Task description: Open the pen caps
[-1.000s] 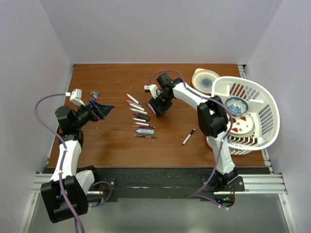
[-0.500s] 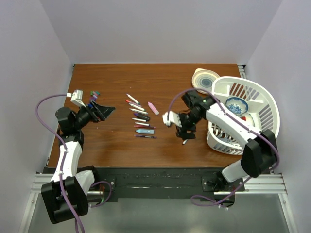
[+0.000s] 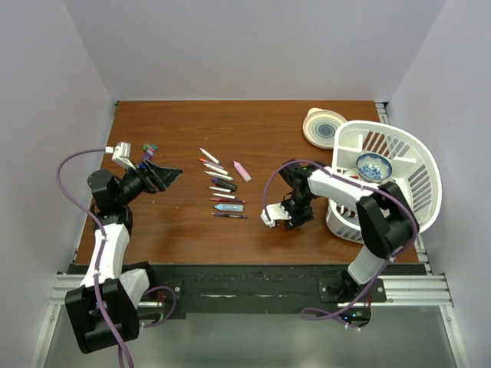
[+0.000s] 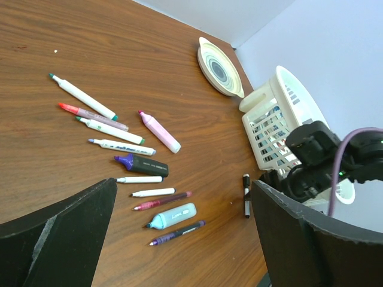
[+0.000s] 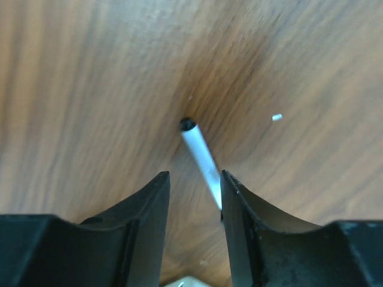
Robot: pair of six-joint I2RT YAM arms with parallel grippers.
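Note:
Several uncapped pens (image 3: 222, 188) lie in a row mid-table, with a pink highlighter (image 3: 242, 170) beside them; in the left wrist view the row (image 4: 134, 161) shows bare tips. A few loose coloured pen caps (image 3: 149, 146) lie at the far left. My left gripper (image 3: 159, 176) hovers wide open near them, holding nothing (image 4: 184, 185). My right gripper (image 3: 288, 218) is down over a lone black-and-white pen (image 4: 246, 195). Its jaws (image 5: 194, 174) stand apart astride the white barrel (image 5: 202, 158), which touches the right finger (image 5: 239, 209); the left finger is clear of it.
A white slatted basket (image 3: 418, 165) with a blue-patterned bowl (image 3: 374, 165) stands at the right edge, close behind the right arm. A round plate (image 3: 323, 126) lies at the back right. The table's near edge runs just below the right gripper.
The right arm left the pink highlighter beside the row, swung toward the near right and came low over the black-and-white pen, its jaws narrowing. The left arm has not moved.

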